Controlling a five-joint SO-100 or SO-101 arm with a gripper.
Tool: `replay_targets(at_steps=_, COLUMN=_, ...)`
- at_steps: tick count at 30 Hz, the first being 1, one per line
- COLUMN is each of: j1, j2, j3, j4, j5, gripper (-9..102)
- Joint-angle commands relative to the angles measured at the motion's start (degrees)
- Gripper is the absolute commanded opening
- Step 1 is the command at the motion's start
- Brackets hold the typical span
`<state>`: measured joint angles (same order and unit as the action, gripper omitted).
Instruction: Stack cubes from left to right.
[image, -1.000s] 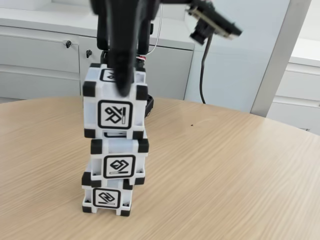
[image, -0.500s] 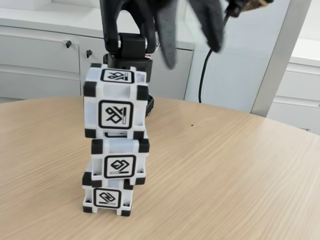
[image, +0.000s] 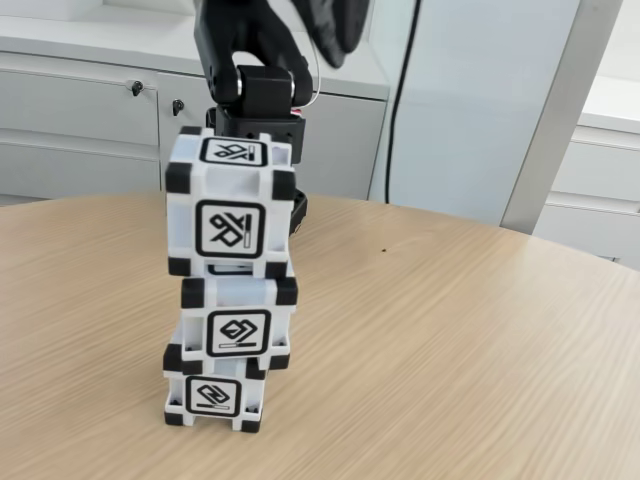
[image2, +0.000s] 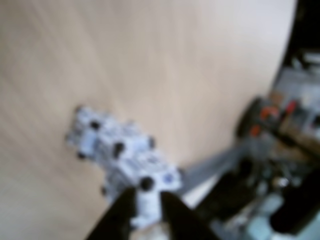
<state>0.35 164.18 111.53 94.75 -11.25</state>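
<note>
Raised further since the earlier frames, the gripper (image2: 146, 212) is seen blurred in the wrist view above the stack, fingers narrowly parted and holding nothing, while the three cubes (image: 230, 280) are left stacked upright on the table (image: 450, 340), the top one slightly offset.

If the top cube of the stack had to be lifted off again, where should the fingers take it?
Probably from straight above, closing on two opposite side faces of the top cube. Its flat vertical sides are exposed, and a vertical lift would least disturb the slightly offset middle cube.
</note>
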Motion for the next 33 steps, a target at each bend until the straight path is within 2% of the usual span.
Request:
replay_targets(at_steps=1, j1=0.3, j2=5.9, j3=8.8, j4=-2.6, j5=-2.9, gripper=0)
replay_targets(at_steps=8, j1=0.4, j2=14.3, j3=30.3, j4=-18.3, j5=-4.7, gripper=0)
replay_targets(at_steps=13, j1=0.4, j2=19.2, j3=42.5, j4=-24.8, j5=-1.7, gripper=0)
replay_targets(at_steps=19, j1=0.4, j2=25.3, j3=52.6, j4=-25.7, j5=4.0, gripper=0)
replay_targets(at_steps=22, j1=0.4, j2=28.9, j3=56.3, j4=-25.7, j5=3.7, gripper=0)
replay_targets(at_steps=33, j1=1.0, j2=29.1, j3=57.0, j4=-25.7, j5=4.5, gripper=0)
